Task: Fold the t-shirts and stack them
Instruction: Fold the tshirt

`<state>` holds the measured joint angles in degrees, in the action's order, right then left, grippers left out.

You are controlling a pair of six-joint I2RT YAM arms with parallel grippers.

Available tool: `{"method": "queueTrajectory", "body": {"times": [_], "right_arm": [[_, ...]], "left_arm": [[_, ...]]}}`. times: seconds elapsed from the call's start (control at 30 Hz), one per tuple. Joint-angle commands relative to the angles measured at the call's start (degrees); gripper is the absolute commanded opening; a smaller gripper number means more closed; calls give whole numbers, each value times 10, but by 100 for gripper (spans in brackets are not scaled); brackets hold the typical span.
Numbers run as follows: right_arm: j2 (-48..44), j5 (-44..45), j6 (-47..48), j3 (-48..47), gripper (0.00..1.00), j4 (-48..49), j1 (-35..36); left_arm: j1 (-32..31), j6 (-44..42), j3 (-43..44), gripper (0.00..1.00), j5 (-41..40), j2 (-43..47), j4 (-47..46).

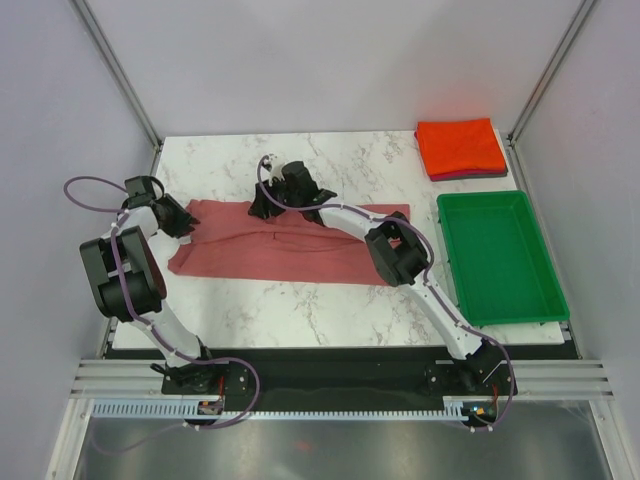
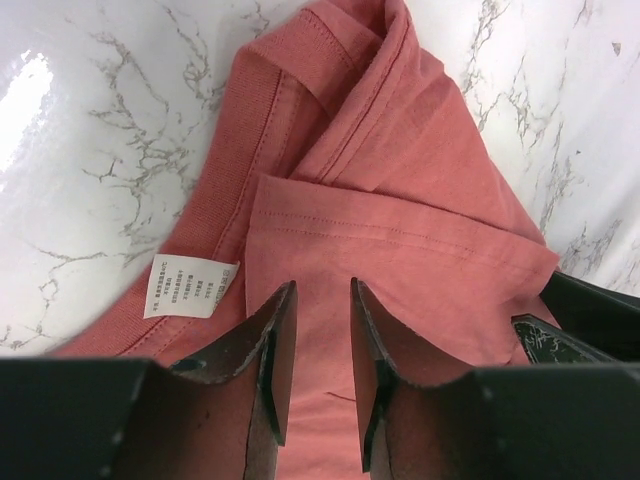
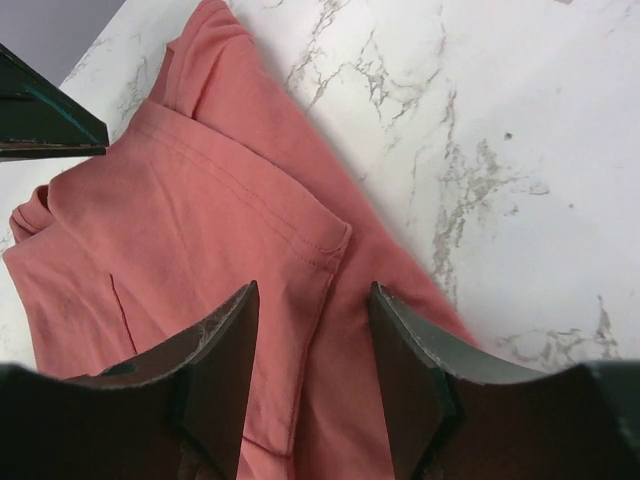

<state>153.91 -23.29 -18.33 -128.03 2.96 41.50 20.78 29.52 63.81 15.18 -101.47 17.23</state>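
A dusty rose-red t-shirt point(image 1: 290, 245) lies folded into a long strip across the middle of the marble table. My left gripper point(image 1: 188, 222) is over its left end, the collar end with a white care label point(image 2: 190, 287). Its jaws point(image 2: 322, 283) stand a little apart, with flat cloth showing between them and nothing pinched. My right gripper point(image 1: 268, 208) hovers at the strip's far edge. It is open point(image 3: 313, 287) over a stitched hem corner point(image 3: 335, 235). A folded orange-red t-shirt point(image 1: 460, 147) rests on a dark maroon one point(image 1: 470, 176) at the back right.
A green plastic tray point(image 1: 548, 290) stands at the right side of the table point(image 1: 300, 310), just past the strip's right end. Grey walls and metal frame posts close in the back and sides. The right arm's links point(image 1: 400, 250) lie across the strip's right part.
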Motion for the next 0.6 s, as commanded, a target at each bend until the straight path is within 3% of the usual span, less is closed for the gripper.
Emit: {"method": "queueTrajectory", "body": {"times": [0.0,0.13,0.27,0.57], "right_arm": [[16,-15,6,-35,56,44,13],[35,-14,4,-46,52,59,17],[44,-11,14,-68,42,62,21],[17,-2,43,-49,47,79,24]], "left_arm": [[0,-23,21,35,4,-2,-20],[0,-22,20,35,-2,-6,-20],[-1,-24,20,34,-6,-4,-19],[-1,-27,19,35,-18,-7,-19]]}}
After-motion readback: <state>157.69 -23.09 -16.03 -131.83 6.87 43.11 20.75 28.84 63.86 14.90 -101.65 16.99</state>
